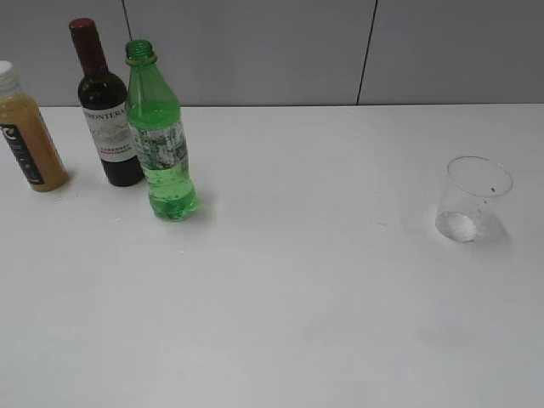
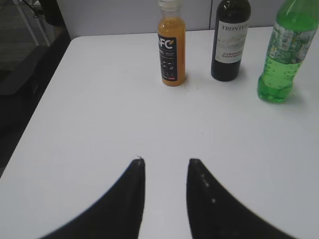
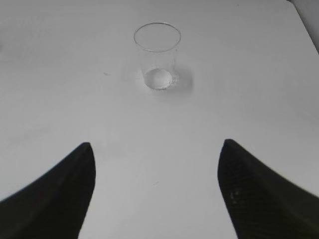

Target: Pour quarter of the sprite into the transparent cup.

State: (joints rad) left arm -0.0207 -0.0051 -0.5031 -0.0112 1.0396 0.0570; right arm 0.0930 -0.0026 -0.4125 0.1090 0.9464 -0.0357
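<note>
Sprite (image 2: 281, 55) far beyond left gripper (image 2: 166, 167).

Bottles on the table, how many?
3, clustered at the table's far left: orange juice bottle at the left edge, wine bottle beside it, sprite to its right, slightly forward. None appear hidden.

The dark glass wine bottle (image 2: 230, 40) carries a white label reading "FRONTE…", cut off at its edge, with smaller lines below too blurred to make out. The small orange juice bottle (image 2: 172, 47) shows large white letters "FC" on its black label. The print on the green plastic bottle's (image 1: 160, 136) label is illegible.
</note>
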